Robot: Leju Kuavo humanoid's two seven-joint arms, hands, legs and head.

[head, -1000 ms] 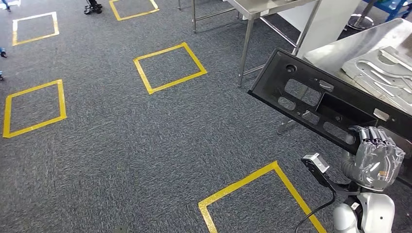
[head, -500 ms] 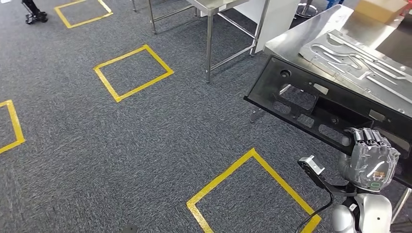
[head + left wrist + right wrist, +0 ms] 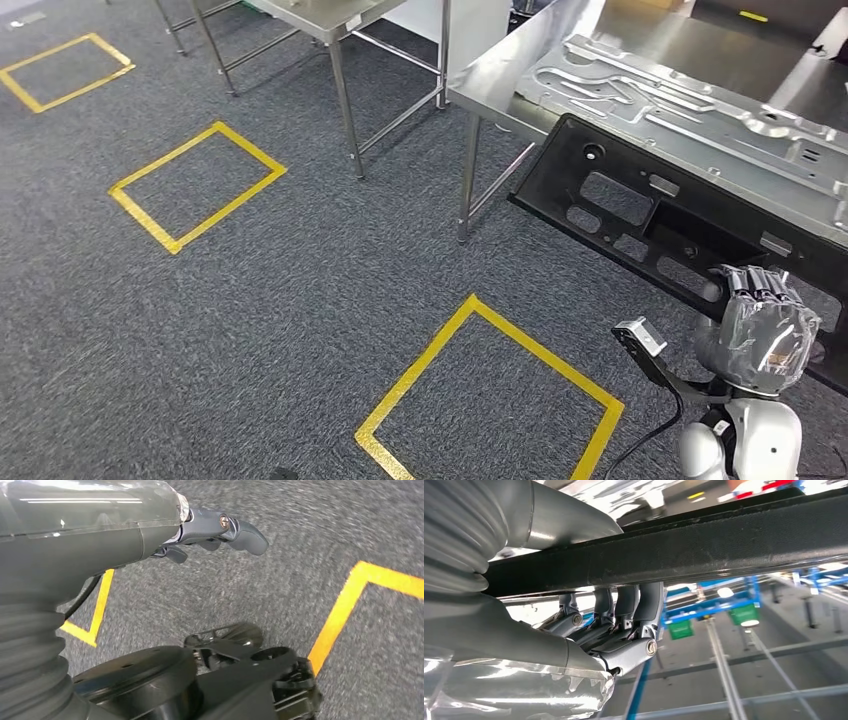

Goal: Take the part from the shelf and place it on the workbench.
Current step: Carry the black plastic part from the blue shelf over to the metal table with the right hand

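One black part is gripped along its near edge by the right hand, beside the table; its far corner could be knocked against the table edge and twisted loose.

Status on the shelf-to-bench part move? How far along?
Done: the pick. The right hand grips the black part by its edge, fingers hooked over it, so it is off the shelf.
In hand: carrying. The part hangs in the air beside the steel workbench, over carpet, not resting on anything.
Left: setting it on the bench and letting go. A silver stamped panel already lies there. The left hand holds nothing.
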